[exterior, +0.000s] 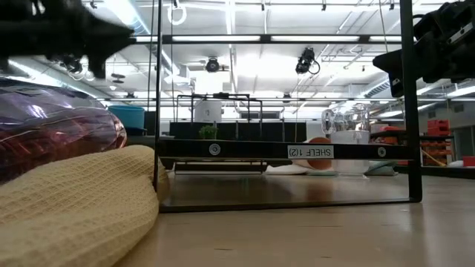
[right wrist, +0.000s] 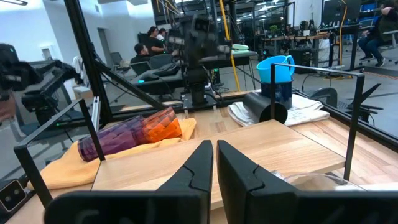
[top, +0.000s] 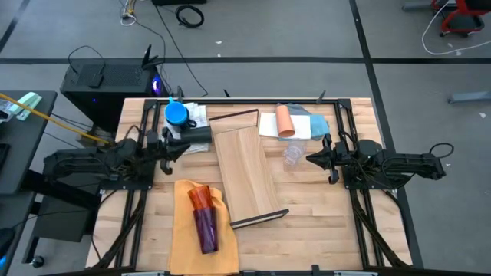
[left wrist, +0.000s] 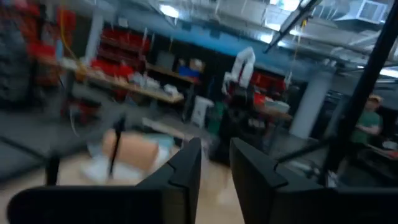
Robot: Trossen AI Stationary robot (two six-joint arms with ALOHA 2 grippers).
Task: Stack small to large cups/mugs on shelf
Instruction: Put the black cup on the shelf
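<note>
Left gripper (top: 186, 139), fingers slightly parted and empty, is shown just beside the black cup (top: 196, 132) lying left of the shelf (top: 244, 172).

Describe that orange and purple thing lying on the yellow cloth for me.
The orange and purple tumblers look like see-through plastic cups nested one in the other, the orange end poking out of the purple one. They lie on their side on the mustard-yellow cloth, beside the pale wooden shelf. No pincer touches them.
</note>
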